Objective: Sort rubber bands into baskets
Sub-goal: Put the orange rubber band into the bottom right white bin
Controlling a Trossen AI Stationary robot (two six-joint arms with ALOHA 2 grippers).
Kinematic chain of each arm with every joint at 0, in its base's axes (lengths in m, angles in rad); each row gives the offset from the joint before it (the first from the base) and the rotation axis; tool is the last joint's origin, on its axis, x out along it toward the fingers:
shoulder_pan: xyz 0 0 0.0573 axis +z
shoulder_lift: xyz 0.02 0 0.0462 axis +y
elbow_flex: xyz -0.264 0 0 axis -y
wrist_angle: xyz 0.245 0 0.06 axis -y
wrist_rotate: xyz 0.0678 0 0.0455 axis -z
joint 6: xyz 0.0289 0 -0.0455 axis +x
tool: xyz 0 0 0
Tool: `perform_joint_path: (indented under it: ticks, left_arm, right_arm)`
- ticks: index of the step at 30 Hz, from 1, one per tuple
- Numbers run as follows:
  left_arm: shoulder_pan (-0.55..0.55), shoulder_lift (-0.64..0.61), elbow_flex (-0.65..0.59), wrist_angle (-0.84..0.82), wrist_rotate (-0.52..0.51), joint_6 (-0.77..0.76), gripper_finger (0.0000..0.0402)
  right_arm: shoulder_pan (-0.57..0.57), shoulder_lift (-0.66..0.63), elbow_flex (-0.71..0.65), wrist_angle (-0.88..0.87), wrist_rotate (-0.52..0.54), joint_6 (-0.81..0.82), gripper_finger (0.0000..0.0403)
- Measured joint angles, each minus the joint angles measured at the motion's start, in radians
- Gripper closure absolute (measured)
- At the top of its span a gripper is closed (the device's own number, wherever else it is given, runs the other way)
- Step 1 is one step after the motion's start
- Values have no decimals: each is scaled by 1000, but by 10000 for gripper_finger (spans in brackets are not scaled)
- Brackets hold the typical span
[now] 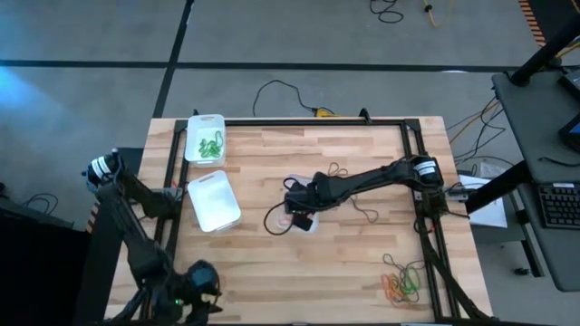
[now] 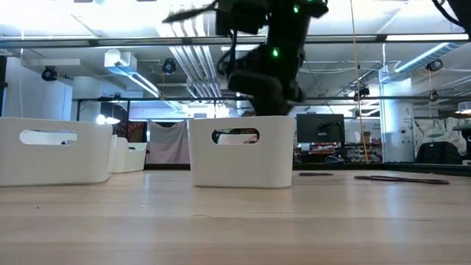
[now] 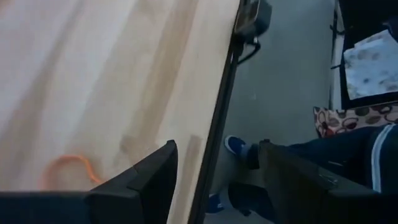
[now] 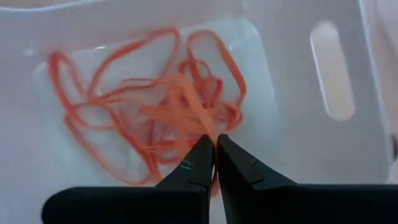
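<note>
Your right gripper is pinched tight on an orange band over the middle basket, walls close around it. The mixed pile lies well right of that basket. Left gripper hangs half open, off at the table edge.

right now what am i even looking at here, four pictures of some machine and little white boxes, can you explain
It is a robot with two dark arms at a wooden table, each ending in a two-finger gripper. One picture looks straight down, one looks level across the tabletop, and two come from cameras on the arms' wrists.

On the table are three white baskets: one with green rubber bands, an empty one, and one under the right arm. Loose bands lie near the table's corner.

The right gripper is shut on an orange rubber band, over the basket holding orange bands. The left gripper waits open at the table's edge.
</note>
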Motion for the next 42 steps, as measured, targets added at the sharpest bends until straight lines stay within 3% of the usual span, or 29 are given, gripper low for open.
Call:
perform_joint_path:
  ticks: [5,9,15,19,27,32,37,42]
  left_arm:
    - [-22,88,4,-5,-6,-69,194]
    - [-22,103,4,-71,-8,-115,194]
    - [9,101,-7,-314,38,-282,195]
    - [66,116,-63,-327,116,-287,205]
    - [123,206,-71,-252,229,-221,240]
    - [122,256,-57,-260,252,-256,264]
    - [126,296,-43,-293,257,-289,303]
    - [139,309,-9,-333,241,-333,378]
  right_arm:
    - [-19,0,-48,31,-15,96,381]
    - [-26,-2,-22,31,-31,124,330]
    - [1,-4,136,-44,-41,106,234]
    - [48,-5,285,-103,-19,98,202]
    - [168,-6,564,-255,169,97,206]
    - [204,-8,674,-333,273,97,212]
    - [209,-8,746,-371,282,97,216]
    - [248,-8,781,-445,276,85,223]
